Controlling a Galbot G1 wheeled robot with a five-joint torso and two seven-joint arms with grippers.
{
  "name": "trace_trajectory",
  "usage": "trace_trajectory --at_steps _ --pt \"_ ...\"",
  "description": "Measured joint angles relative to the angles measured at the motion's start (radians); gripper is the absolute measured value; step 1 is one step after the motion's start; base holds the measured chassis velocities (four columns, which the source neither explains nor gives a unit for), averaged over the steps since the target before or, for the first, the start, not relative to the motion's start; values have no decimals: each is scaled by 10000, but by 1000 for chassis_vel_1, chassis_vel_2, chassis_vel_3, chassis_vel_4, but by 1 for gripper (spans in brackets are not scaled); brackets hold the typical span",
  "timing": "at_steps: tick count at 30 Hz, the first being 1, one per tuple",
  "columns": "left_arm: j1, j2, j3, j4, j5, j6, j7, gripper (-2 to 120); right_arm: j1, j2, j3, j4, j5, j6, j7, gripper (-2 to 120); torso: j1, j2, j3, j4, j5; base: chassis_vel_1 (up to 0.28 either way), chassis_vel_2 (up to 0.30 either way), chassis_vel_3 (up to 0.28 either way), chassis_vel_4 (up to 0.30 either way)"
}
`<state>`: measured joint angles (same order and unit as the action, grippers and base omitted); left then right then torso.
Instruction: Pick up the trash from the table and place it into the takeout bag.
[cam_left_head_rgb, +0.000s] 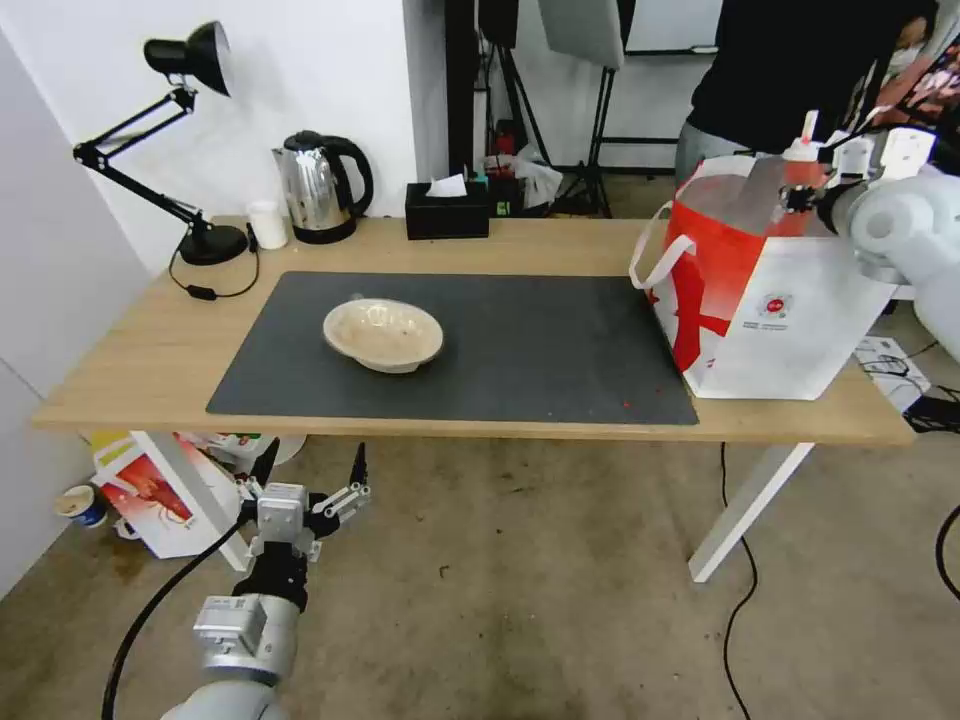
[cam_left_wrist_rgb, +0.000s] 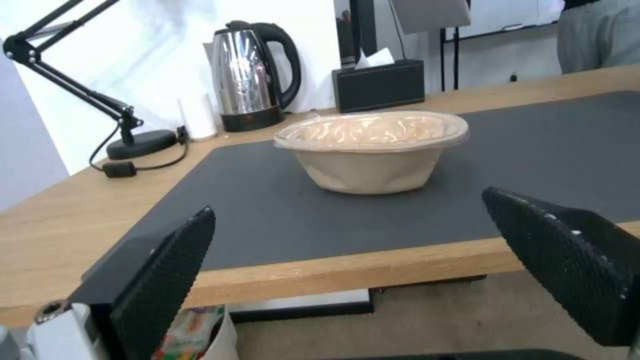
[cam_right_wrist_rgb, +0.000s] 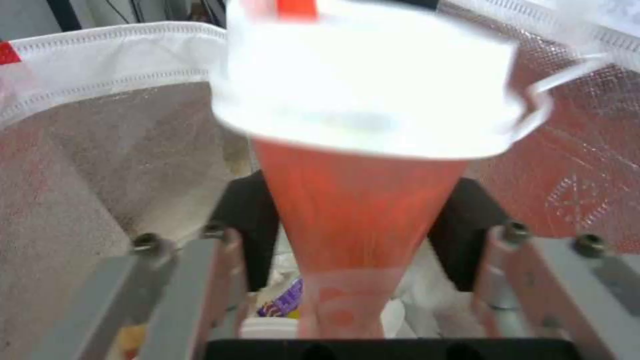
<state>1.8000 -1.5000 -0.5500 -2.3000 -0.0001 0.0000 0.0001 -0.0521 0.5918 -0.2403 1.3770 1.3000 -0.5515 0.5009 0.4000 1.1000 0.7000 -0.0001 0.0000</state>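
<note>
Right gripper (cam_right_wrist_rgb: 360, 220) is letting go of the red drink cup (cam_right_wrist_rgb: 353, 200), black pads on either side of its tapered, smooth red body, broad white lid on top with a straw poking up. It's releasing the cup over the open mouth of the takeout bag (cam_left_head_rgb: 770, 300), a boxy white-and-red tote with crinkly silver foil lining, woven white strap handles and a small round red logo, standing at the right end of the table (cam_left_head_rgb: 120, 390). Down inside the bag there's white crumpled stuff and a bit of purple-printed packaging. Left gripper (cam_left_head_rgb: 310, 500) hangs low in front of the table's near edge, textured black fingers (cam_left_wrist_rgb: 167, 280) spread wide with nothing between them. Beyond it, the shallow beige paper bowl (cam_left_head_rgb: 383, 333) sits upright on the dark grey mat (cam_left_head_rgb: 540, 350), its wall dented, the inside glossy. Light wood tabletop shows all round the mat
</note>
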Motion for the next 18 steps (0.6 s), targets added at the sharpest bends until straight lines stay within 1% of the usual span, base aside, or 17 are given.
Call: trace_trajectory --at_steps 1,2,4,5,6,7,8,10,11,14,18 --pt "0 0 0 0 0 0 0 100 -2 -17 0 26 24 -5 20 55 0 0 0 2 0 0 0 0 0" --pt "0 0 0 0 0 0 0 100 -2 -17 0 26 24 -5 20 55 0 0 0 2 0 0 0 0 0" --pt "0 0 0 0 0 0 0 100 -2 -65 0 106 76 -11 46 63 0 0 0 1 -1 0 0 0 0" --pt "0 0 0 0 0 0 0 100 -3 -98 -1 174 95 -15 52 69 0 0 0 0 1 0 0 0 0" --pt "0 0 0 0 0 0 0 100 -2 -124 -1 232 102 -16 63 73 0 0 0 0 0 0 0 0 0" --pt "0 0 0 0 0 0 0 100 -2 -124 -1 232 102 -16 63 73 0 0 0 0 0 0 0 0 0" --pt "0 0 0 0 0 0 0 100 -2 -149 -2 287 109 -16 77 76 0 0 0 1 -1 0 0 0 0" --pt "0 0 -1 0 0 0 0 100 -2 -222 -6 460 123 -17 106 88 0 0 -1 2 -1 0 0 0 0" --pt "0 0 -1 0 0 0 0 100 -2 -222 -6 460 123 -17 106 88 0 0 -1 2 -1 0 0 0 0" --pt "0 0 0 0 0 0 0 100 0 -322 -10 583 132 -18 114 99 0 0 -1 1 0 0 0 0 0" --pt "0 0 -1 0 0 0 0 100 1 -422 -12 683 150 -18 121 100 0 0 0 1 0 0 0 0 0"
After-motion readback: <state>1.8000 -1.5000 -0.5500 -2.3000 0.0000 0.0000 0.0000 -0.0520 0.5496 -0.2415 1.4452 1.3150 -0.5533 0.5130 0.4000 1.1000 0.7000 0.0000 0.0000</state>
